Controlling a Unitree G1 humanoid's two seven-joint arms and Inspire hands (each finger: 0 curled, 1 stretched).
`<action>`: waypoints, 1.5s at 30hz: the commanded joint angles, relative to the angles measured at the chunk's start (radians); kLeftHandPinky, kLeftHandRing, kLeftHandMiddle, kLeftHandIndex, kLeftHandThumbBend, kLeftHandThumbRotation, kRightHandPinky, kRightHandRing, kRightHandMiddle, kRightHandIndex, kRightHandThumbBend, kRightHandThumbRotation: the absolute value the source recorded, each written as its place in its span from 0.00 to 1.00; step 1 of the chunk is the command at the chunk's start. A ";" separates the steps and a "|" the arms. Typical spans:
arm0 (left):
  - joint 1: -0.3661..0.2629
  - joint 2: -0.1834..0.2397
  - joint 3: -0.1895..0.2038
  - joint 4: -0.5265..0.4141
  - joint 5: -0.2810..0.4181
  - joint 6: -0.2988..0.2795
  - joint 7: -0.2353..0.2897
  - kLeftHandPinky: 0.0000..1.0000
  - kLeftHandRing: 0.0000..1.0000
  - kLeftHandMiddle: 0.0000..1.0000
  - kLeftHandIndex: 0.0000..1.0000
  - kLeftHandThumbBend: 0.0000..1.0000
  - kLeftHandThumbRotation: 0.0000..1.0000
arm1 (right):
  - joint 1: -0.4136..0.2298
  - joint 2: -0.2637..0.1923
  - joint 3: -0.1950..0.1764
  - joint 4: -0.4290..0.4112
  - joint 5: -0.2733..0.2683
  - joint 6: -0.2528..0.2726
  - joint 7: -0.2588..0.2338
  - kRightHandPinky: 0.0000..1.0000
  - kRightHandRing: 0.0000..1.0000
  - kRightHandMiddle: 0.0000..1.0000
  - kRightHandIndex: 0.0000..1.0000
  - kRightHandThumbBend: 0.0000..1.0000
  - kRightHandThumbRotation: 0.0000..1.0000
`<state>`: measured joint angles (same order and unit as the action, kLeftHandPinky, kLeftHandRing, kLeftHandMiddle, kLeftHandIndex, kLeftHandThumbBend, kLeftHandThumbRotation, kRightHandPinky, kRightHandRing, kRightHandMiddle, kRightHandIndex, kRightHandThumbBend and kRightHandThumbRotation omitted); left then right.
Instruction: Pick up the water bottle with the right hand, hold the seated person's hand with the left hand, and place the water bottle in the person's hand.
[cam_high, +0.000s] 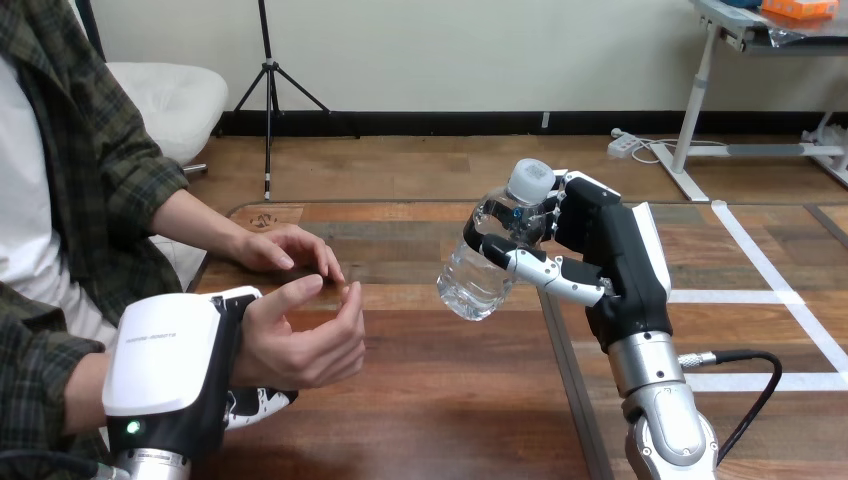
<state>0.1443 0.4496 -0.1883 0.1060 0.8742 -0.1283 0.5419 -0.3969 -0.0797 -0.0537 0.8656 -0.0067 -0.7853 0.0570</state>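
A clear plastic water bottle (484, 268) with a white cap hangs tilted above the table's middle, with my right hand (610, 250) shut on its upper part. At the lower left my left hand (190, 370) lies under and around the person's wrist, its fingers curled round below. The person's hand (310, 335) is held palm up with its fingers loosely bent, a short way left of the bottle. The person's other hand (285, 250) rests flat on the table behind it.
The wooden table (450, 400) runs across the view, with a dark seam (565, 370) down its middle under the bottle.
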 joint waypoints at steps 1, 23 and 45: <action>-0.059 -0.017 -0.025 -0.060 0.019 -0.039 0.030 0.31 0.35 0.40 0.43 0.90 0.00 | -0.086 0.006 -0.015 -0.051 0.006 -0.013 -0.023 0.39 0.41 0.45 0.57 0.68 0.00; -0.045 -0.047 -0.039 -0.137 0.031 -0.059 0.030 0.30 0.34 0.39 0.42 0.90 0.00 | -0.090 0.008 -0.013 -0.047 0.010 -0.016 -0.024 0.39 0.41 0.45 0.57 0.69 0.00; -0.062 -0.082 -0.066 -0.190 0.044 -0.123 0.048 0.27 0.31 0.36 0.41 0.89 0.00 | -0.090 0.005 -0.015 -0.051 0.013 -0.005 -0.024 0.39 0.41 0.45 0.57 0.69 0.00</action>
<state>0.1555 0.3894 -0.2127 0.0136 0.9066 -0.1841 0.5730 -0.3969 -0.0780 -0.0539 0.8656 -0.0092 -0.7837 0.0389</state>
